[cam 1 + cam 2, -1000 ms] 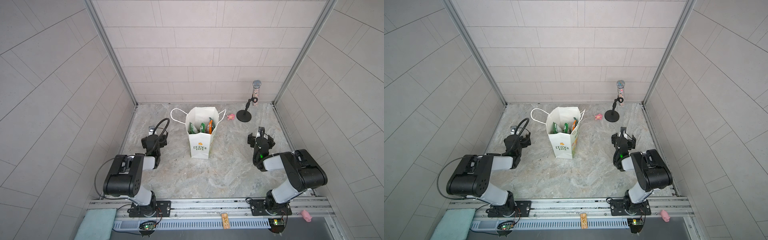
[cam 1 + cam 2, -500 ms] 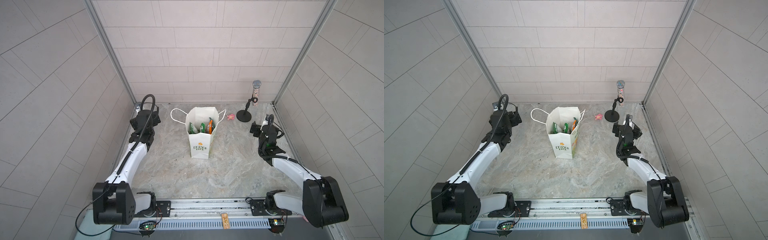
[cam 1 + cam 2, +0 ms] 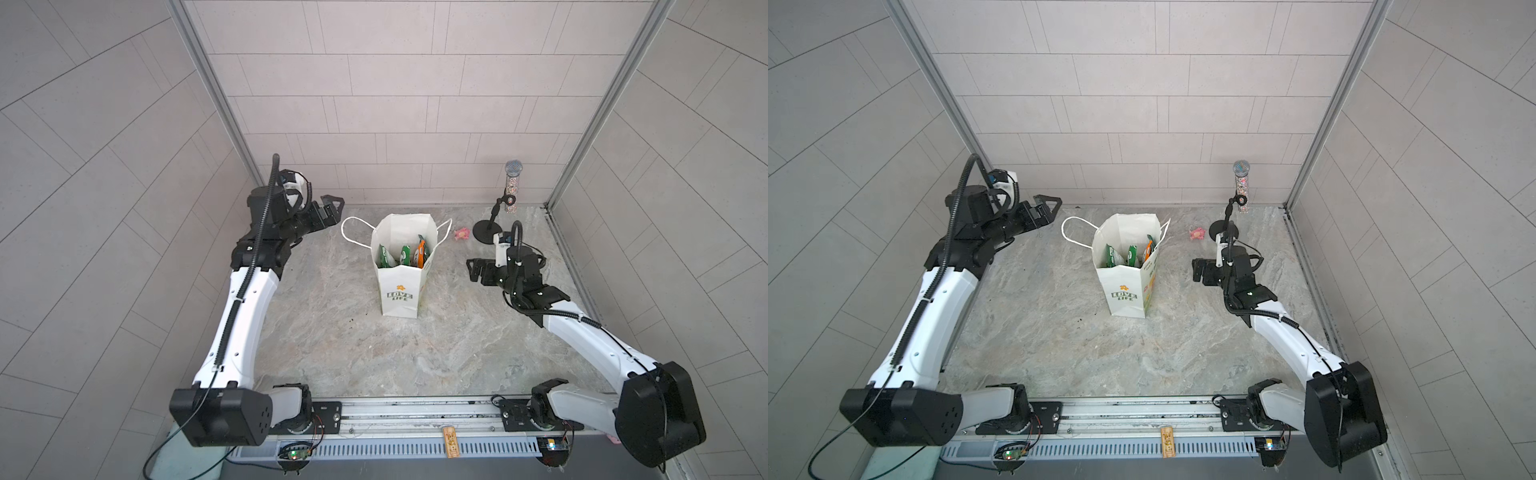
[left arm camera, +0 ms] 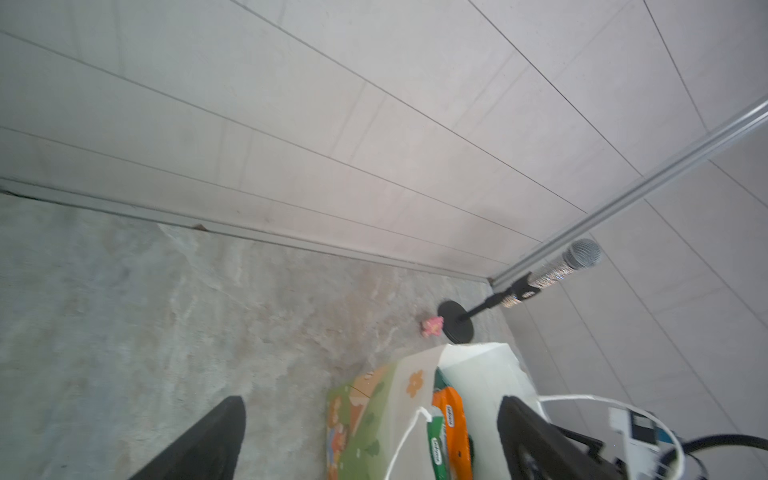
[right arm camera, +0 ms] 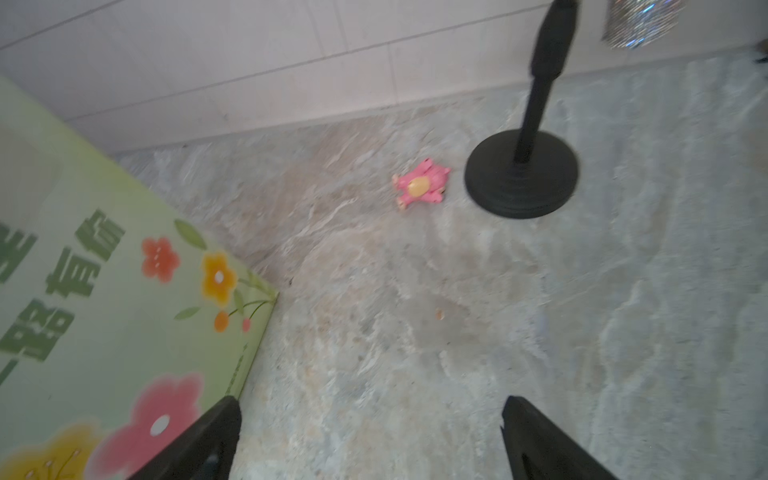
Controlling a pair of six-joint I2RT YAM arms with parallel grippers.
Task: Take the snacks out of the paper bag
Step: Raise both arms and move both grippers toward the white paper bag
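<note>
Snacks (image 3: 401, 255) are standing upright inside the paper bag (image 3: 399, 293), which is sitting just below the centre of the frame in both top views on the marble-patterned tabletop (image 3: 374, 357). Green packet tops and one orange packet (image 3: 421, 251) are showing within its open mouth.

Nearest the camera, along the bottom edge, the metal rail (image 3: 415, 409) is carrying both arm bases. Further in, at centre right, the right gripper (image 3: 471, 270) is hovering beside the bag and apart from it. It is pointing toward the bag's flowered side with jaws spread wide, gripping nothing.

Left of centre and further back, the left gripper (image 3: 332, 210) is hanging above the tabletop near the bag's white cord handle (image 3: 343, 230), jaws likewise gaping wide and empty. In the left wrist view the bag's mouth is showing between its fingers (image 4: 208, 436).

Beyond the bag, toward the upper right, a small pink toy figure (image 3: 461, 235) is lying just beside the round black base of a microphone stand (image 3: 484, 230). Its glittery microphone (image 3: 510, 189) is rising before the tiled back wall.
</note>
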